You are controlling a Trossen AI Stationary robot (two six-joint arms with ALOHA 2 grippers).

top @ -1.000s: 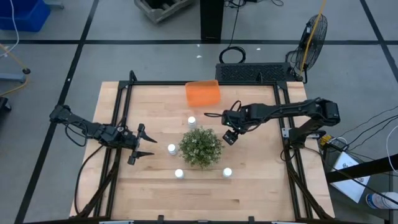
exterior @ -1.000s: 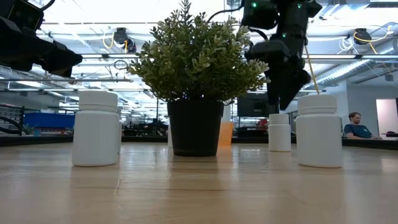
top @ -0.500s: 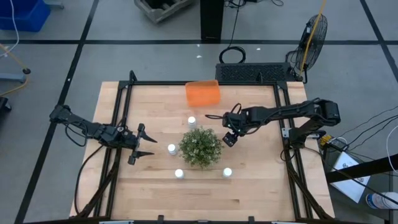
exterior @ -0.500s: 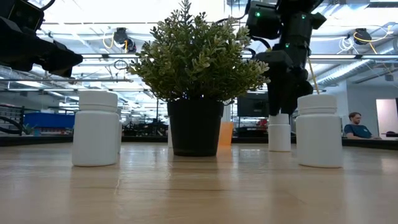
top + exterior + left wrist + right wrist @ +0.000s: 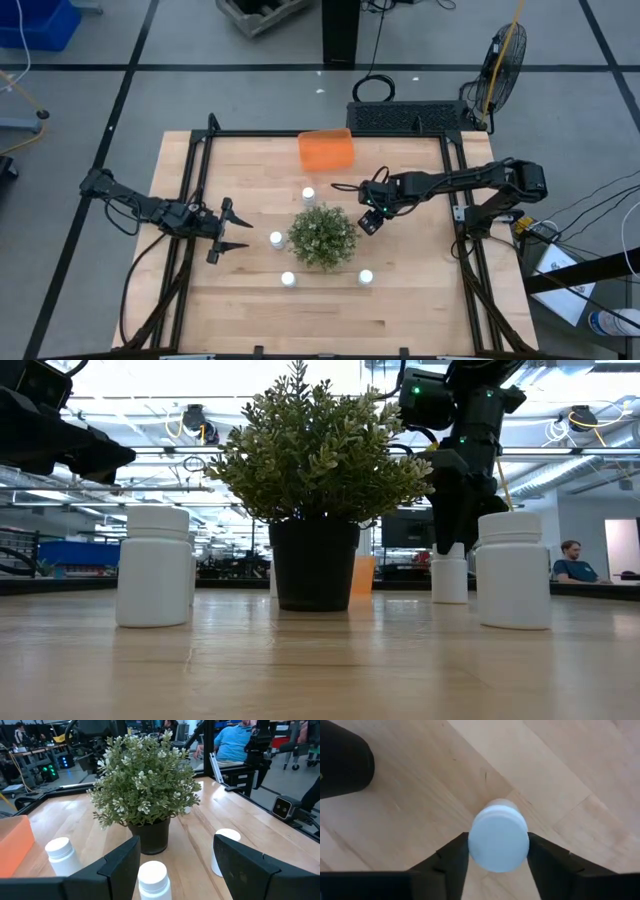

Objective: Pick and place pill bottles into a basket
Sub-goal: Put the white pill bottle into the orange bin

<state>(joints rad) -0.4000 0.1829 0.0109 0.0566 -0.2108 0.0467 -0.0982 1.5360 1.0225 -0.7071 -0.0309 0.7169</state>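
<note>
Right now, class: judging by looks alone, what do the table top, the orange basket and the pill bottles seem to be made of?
Table top: probably wood, pale planks with visible grain.
Basket: likely plastic, uniform bright orange.
Pill bottles: apparently white plastic, smooth and matte.

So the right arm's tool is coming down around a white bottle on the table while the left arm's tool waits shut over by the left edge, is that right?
Not quite: the left tool waits open, its fingers spread, as the high view shows. The rest holds: the right tool straddles the small white capped pill bottle standing on the wooden table.
</note>
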